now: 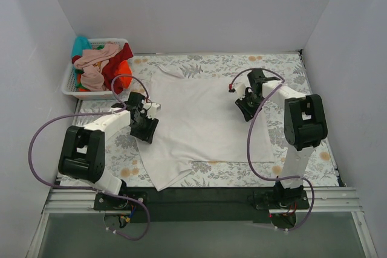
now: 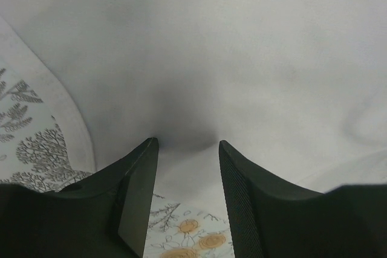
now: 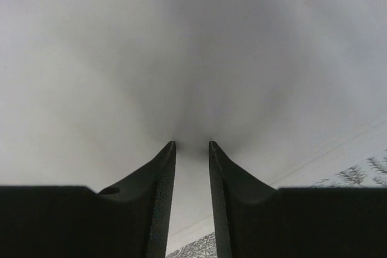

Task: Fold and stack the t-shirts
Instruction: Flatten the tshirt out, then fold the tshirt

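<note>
The floral-printed table cover lies flat, and the large white t-shirt is spread on its middle: smooth soft cloth with bare cover showing past its edges. The crumpled t-shirts, pink, dark red, orange and teal, fill the white lattice basket at the far left corner. The left gripper is spread, its ribbed black tips on the shirt's left edge. The right gripper sits at the right edge with jaws narrowly apart, and whether cloth is pinched cannot be told.
</note>
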Robot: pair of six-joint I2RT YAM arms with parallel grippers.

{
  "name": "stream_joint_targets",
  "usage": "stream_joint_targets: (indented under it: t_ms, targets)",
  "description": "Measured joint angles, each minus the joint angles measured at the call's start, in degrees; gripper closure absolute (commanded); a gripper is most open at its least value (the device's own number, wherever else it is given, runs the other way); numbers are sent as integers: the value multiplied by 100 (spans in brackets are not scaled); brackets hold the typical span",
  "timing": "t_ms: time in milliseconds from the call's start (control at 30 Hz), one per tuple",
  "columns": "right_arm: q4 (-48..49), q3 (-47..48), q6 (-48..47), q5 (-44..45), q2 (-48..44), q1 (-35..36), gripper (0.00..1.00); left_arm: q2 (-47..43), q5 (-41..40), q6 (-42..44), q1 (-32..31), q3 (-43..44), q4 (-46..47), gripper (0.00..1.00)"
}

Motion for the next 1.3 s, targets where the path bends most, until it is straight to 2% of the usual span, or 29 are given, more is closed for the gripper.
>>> stream_joint_targets:
  t_ms: [100, 200, 267, 367, 500, 633, 900, 1100, 1300]
  targets:
    - [-109, -243, 4, -120, -240, 44, 62, -181, 74, 42, 0, -50, -341, 55]
    - [-308, -173, 59, -317, -474, 42, 55, -280, 258, 72, 0, 264, -765, 47]
    - [-481, 160, 120, -448, -590, -17, 52, -254, 411, 76, 0, 846, -918, 45]
    - [-481, 962, 223, -619, -584, -192, 50, 46, 610, 35, 0, 2190, -898, 42]
    - [-398, 2098, 374, -737, -291, -485, 50, 835, 706, -90, 17, 3834, -306, 42]
    - [-339, 2962, 522, -748, 358, -761, 51, 1893, 599, -315, 94, 4911, 197, 51]
    - [-337, 3746, 704, -612, 1720, -1158, 52, 4430, 83, -1016, 326, 6946, 678, 57]
    - [-323, 3884, 813, -564, 2131, -1276, 52, 5003, -120, -1408, 562, 7073, 966, 52]
    - [-249, 4181, 997, -573, 2350, -1270, 51, 5034, -363, -1561, 625, 7250, 1268, 55]
